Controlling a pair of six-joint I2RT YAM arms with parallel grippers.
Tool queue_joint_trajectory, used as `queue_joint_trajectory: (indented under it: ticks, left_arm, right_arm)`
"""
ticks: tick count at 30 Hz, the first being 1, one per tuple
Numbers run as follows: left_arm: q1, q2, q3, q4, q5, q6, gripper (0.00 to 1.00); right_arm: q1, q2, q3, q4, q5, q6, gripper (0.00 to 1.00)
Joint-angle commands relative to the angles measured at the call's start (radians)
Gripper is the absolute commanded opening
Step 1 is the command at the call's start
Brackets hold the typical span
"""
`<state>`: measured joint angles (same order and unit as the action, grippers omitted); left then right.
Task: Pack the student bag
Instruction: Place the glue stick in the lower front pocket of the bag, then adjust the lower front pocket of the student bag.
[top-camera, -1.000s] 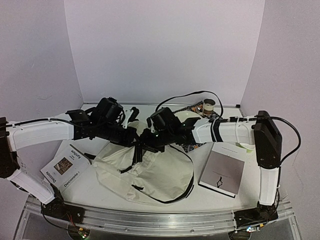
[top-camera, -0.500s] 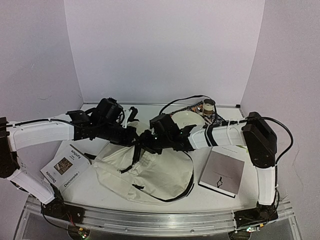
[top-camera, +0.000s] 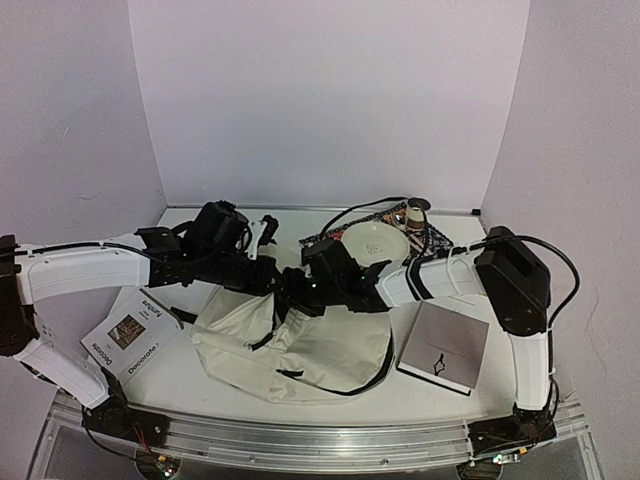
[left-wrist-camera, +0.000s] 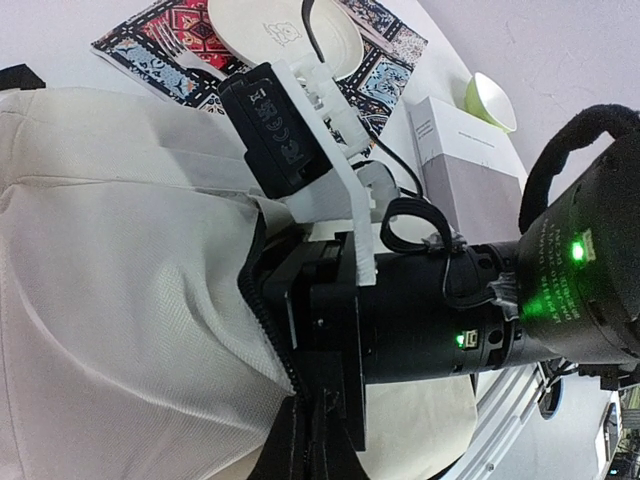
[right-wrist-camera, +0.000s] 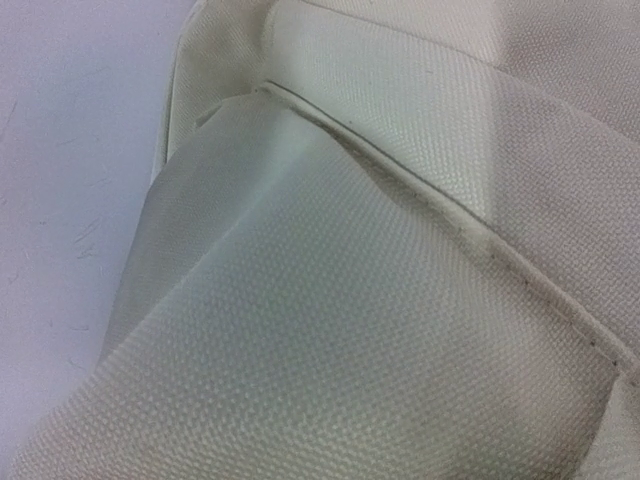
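Where the bag lies: large soft cream fabric student bag (top-camera: 300, 350) with black zipper trim, slumped flat on the white table (top-camera: 200, 380), directly under and ahead of both sets of jaws, which meet at its upper edge.
Left gripper (left-wrist-camera: 308, 445): jaws closed tight, apparently pinching the black zipper hem at the bag's mouth and holding it raised.
Right gripper (top-camera: 300, 291): nose pushed into the mouth, just opposite the left jaws. Cloth hides its fingertips, so I cannot tell whether they stand wide or narrow. Its own camera sees only cream weave and a stitched seam, very close.
Handling: likely light and limp, with no shape of its own. The cloth will fold and slide wherever it is not held. It is not fragile, and the weave looks slightly grippy rather than slippery.
Where to hold: the stiffer zipper hem or a seam. A loose panel would only bunch up. One jaw pair on the hem keeps the mouth open for the other.
Risk: the mouth probably collapses if the hem pinch slips, and the dark straps (top-camera: 386, 350) could snag fingers.
Likely cargo: grey hardcover book (top-camera: 445, 345) well off to the right of the right jaws, and white "Decorate" booklet (top-camera: 135, 335) well off to the left of the left jaws.
Beyond the jaws: round white plate (top-camera: 375, 240) on a patterned red-and-blue mat (top-camera: 322, 238).
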<state>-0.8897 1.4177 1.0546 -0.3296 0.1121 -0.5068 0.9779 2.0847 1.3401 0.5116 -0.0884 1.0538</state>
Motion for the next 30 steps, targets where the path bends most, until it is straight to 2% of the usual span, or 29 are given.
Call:
queue_joint_trajectory:
  ticks: [1,4,8,12,19,30]
  left_arm:
    - [-0.016,-0.038,0.002,0.094,-0.031,0.008,0.02]
    - [-0.018,-0.027,-0.001,0.092,-0.056,0.015,0.05]
    - [-0.018,-0.025,-0.001,0.083,-0.067,0.026,0.17]
    - [-0.017,-0.054,-0.011,0.052,-0.100,0.033,0.32]
    - [-0.017,-0.132,-0.056,-0.084,-0.199,0.014,0.54]
    - [-0.017,-0.313,-0.302,-0.185,-0.172,-0.257,0.67]
  right_arm:
    - [-0.002,-0.093,-0.068,0.006,0.005,-0.100,0.66]
    - [-0.002,-0.159,-0.127,-0.026,0.008,-0.177,0.76]
    - [-0.002,-0.242,-0.175,-0.107,0.017,-0.310,0.82]
    - [-0.003,-0.310,-0.188,-0.214,0.017,-0.449,0.83]
    - [-0.002,-0.379,-0.186,-0.358,-0.020,-0.593,0.83]
    - [0.029,-0.396,-0.099,-0.407,-0.017,-0.620,0.83]
